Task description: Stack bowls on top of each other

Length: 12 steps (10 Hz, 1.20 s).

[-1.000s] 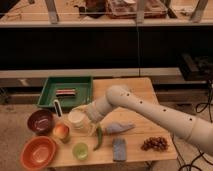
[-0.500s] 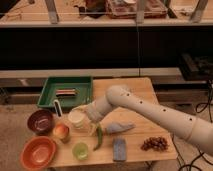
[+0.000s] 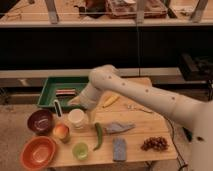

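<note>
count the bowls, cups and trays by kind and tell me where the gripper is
bowls: 2, maroon bowl, orange bowl
cups: 2, white cup, green cup
trays: 1, green tray
total: 5
gripper: open, empty, between the green tray and the white cup

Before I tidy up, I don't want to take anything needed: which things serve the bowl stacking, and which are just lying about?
For the job: maroon bowl, orange bowl, and the gripper, open, by the green tray's front edge.
Lying about: green tray, white cup, green cup, round fruit, green pepper, banana, grapes, sponge, grey cloth.
</note>
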{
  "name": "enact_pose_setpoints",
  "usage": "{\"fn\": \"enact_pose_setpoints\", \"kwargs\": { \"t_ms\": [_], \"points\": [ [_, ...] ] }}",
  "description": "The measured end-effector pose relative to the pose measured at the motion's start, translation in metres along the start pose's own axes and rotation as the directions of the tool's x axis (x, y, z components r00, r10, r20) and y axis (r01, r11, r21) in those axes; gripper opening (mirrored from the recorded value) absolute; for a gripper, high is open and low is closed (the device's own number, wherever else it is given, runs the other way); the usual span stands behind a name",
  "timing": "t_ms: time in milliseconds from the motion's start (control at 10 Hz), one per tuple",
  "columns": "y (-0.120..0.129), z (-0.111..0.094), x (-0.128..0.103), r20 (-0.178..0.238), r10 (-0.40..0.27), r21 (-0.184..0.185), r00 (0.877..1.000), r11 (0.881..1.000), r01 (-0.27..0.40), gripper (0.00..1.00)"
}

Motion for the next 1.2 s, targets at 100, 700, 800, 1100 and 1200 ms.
{"fn": "enact_pose_setpoints", "kwargs": {
  "t_ms": [100,700,800,1100,1200],
  "points": [
    [-0.031,-0.013,0.016,-0.049,-0.074,-0.096,0.996,0.993,0.069,0.8],
    [-0.09,-0.049,0.034,-0.105,-0.211,-0.275,0.972,0.945,0.175,0.8],
    [-0.089,-0.047,0.032,-0.108,-0.236,-0.249,0.966,0.947,0.204,0.8],
    [-0.109,-0.03,0.015,-0.11,-0.39,-0.161,0.914,0.915,0.371,0.8],
    [-0.114,-0.025,0.011,-0.11,-0.434,-0.143,0.894,0.897,0.418,0.8]
  ]
}}
